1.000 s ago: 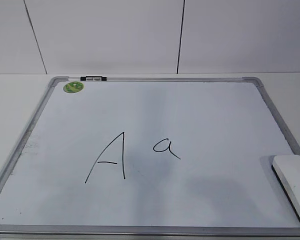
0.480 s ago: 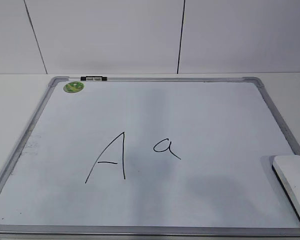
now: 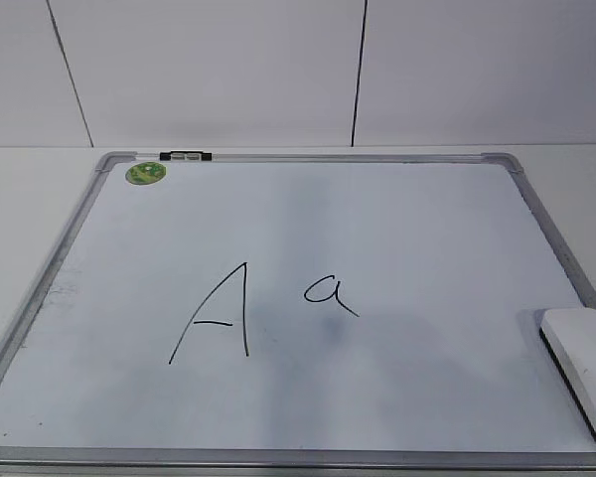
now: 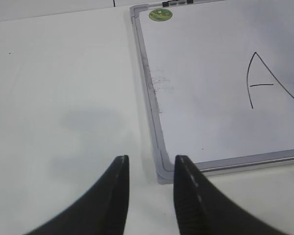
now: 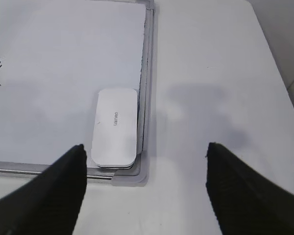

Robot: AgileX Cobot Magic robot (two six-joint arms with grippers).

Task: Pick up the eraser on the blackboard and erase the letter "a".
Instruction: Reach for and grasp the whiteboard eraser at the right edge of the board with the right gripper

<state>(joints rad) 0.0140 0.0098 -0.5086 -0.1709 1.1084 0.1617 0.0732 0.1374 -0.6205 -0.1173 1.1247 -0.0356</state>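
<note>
The blackboard [image 3: 536,214] is a white board in a grey frame, lying flat on the table. The letter "a" [image 3: 328,292] is near its middle, to the right of a taller capital "A" [image 3: 219,313]. The eraser [image 3: 582,368] lies on the board's near right corner, and it also shows in the right wrist view [image 5: 115,126]. My right gripper [image 5: 145,147] is wide open and empty, hovering above and just short of that corner. My left gripper [image 4: 152,160] is open and empty over the table at the board's near left corner [image 4: 162,172]. Neither gripper shows in the exterior view.
A round green sticker [image 3: 146,173] sits at the board's far left corner, beside a small black-and-white clip [image 3: 186,155] on the frame. A white wall stands behind the table. Bare white tabletop lies left [image 4: 63,98] and right [image 5: 210,73] of the board.
</note>
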